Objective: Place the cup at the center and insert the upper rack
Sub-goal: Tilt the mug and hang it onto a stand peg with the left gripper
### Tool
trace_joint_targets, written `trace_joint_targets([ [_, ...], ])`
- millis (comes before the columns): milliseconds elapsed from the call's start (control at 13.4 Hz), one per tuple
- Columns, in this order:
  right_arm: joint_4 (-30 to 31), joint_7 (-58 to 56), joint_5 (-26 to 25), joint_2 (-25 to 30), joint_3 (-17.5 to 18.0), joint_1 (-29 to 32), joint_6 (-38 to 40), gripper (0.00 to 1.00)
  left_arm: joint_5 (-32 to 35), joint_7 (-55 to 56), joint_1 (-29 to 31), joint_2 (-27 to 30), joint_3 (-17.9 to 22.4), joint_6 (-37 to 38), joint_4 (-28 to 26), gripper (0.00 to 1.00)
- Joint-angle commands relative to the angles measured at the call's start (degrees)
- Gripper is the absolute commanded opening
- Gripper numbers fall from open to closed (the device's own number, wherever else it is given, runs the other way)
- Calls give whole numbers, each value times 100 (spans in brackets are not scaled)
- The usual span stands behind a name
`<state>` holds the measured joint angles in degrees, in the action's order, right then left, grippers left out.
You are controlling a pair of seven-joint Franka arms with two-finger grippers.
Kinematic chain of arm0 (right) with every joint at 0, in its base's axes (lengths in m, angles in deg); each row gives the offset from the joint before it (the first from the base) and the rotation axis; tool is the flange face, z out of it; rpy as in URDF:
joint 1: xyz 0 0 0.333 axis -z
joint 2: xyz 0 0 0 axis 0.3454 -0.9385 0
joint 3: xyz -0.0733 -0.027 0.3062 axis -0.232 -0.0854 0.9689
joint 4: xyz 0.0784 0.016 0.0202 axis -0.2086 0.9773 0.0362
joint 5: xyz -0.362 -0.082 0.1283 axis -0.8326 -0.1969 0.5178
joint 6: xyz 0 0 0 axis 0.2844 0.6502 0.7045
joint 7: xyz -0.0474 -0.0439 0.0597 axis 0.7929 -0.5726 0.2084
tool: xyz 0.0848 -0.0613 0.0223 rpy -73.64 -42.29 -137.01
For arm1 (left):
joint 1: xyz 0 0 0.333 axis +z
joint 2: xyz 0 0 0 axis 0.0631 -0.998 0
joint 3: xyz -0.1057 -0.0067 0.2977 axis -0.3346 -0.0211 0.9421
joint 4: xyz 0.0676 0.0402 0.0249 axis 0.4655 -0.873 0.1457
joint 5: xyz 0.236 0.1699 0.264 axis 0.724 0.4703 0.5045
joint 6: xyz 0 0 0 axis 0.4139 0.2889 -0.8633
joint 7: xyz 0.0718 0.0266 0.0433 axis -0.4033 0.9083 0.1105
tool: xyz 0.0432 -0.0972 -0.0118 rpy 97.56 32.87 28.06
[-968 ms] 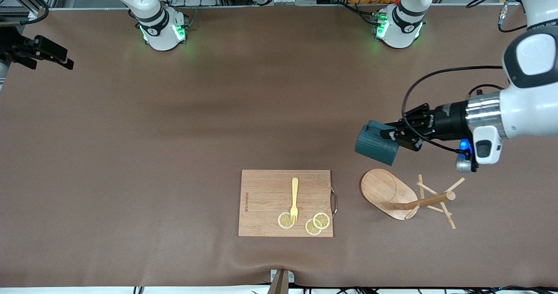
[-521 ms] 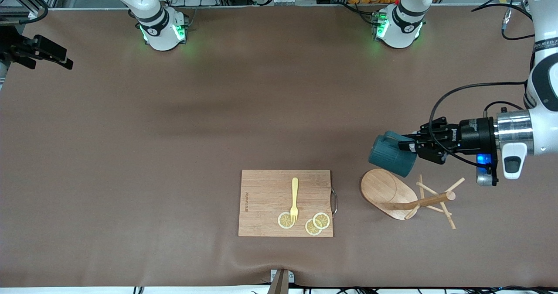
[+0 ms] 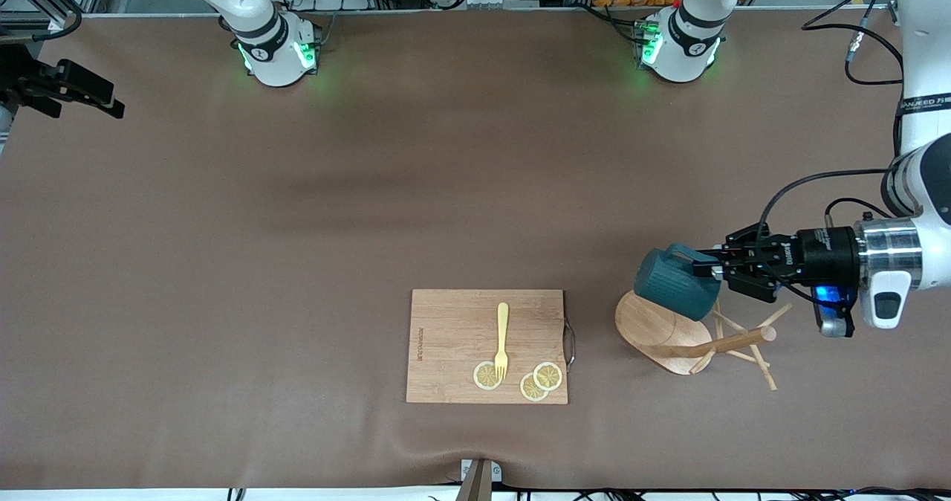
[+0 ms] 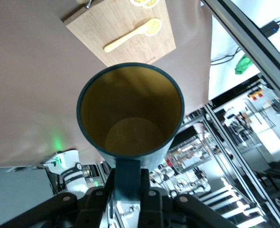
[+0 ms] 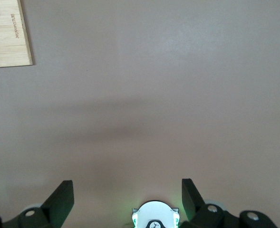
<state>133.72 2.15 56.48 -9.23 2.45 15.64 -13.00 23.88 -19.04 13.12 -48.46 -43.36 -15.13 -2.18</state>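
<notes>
My left gripper (image 3: pixel 709 270) is shut on the handle of the dark teal cup (image 3: pixel 672 285) and holds it tipped on its side in the air, over the edge of the wooden mug tree's oval base (image 3: pixel 654 326). The mug tree stands upright, its post and pegs (image 3: pixel 732 341) pointing up. In the left wrist view the cup's tan-yellow inside (image 4: pixel 130 111) faces the camera, with the handle between my left gripper's (image 4: pixel 128 190) fingers. My right gripper (image 5: pixel 128 199) is open and empty above bare table; it shows at the left edge of the front view.
A rectangular wooden cutting board (image 3: pixel 461 337) with a yellow fork (image 3: pixel 502 337) and lemon slices (image 3: pixel 541 380) lies beside the mug tree, toward the right arm's end. The board also shows in the left wrist view (image 4: pixel 125 28) and its corner in the right wrist view (image 5: pixel 6 33).
My left gripper has carried the cup toward the front camera and the left arm's end of the table, so it now hangs over the mug tree's base. The right arm has not moved.
</notes>
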Motion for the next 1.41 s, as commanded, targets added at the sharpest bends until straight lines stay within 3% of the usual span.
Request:
trace_joint_targets([
  [0, -6, 22, -21, 80, -2, -9, 55, 100, -308, -174, 216, -101, -60, 201, 63, 0],
  [1340, -14, 206, -30, 80, 68, -150, 55, 100, -845, -887, 489, -752, -60, 324, 54, 0],
])
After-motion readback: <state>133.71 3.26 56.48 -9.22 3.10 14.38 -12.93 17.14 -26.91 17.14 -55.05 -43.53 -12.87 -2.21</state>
